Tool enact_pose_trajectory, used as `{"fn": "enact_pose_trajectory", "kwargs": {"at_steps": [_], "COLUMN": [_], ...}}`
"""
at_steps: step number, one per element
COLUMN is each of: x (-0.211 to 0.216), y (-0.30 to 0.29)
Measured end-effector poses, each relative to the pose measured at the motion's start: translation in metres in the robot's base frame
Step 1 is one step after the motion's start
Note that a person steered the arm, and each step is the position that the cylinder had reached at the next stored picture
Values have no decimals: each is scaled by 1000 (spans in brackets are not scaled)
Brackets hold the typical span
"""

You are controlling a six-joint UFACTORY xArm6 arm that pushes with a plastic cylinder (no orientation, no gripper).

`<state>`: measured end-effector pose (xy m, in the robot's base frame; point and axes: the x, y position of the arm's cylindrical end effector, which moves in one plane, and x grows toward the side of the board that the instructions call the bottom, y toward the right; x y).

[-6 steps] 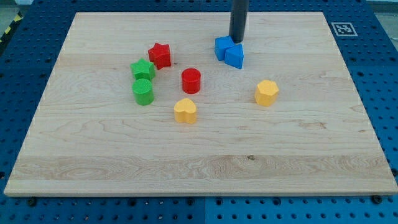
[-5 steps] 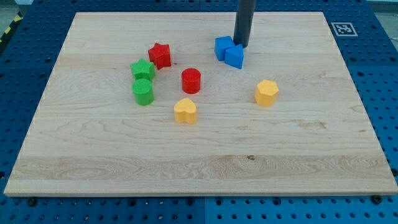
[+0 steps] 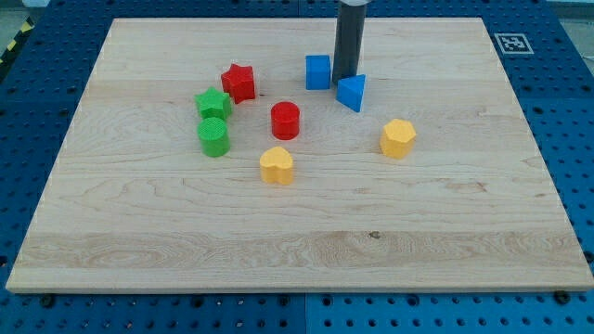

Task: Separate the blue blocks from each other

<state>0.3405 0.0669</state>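
Observation:
Two blue blocks lie near the view's top centre. A blue cube (image 3: 318,71) is on the left and a blue triangular block (image 3: 351,92) on the right, with a small gap between them. My tip (image 3: 344,78) stands in that gap, touching or nearly touching the triangular block's upper left edge and just right of the cube.
A red star (image 3: 238,82), a green star (image 3: 213,102) and a green cylinder (image 3: 213,136) cluster at the left. A red cylinder (image 3: 285,121) and a yellow heart (image 3: 276,164) sit in the middle. A yellow hexagon (image 3: 397,137) lies right. The wooden board (image 3: 297,250) ends near all sides.
My tip has moved from the blue blocks' upper right down between them. The cube has slid left and the triangular block has slid down-right, so they no longer touch.

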Motion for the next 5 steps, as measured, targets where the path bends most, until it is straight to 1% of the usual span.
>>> {"fn": "enact_pose_trajectory", "kwargs": {"at_steps": [2, 3, 4, 5], "x": [6, 8, 38, 84], "y": [34, 78, 95, 96]}}
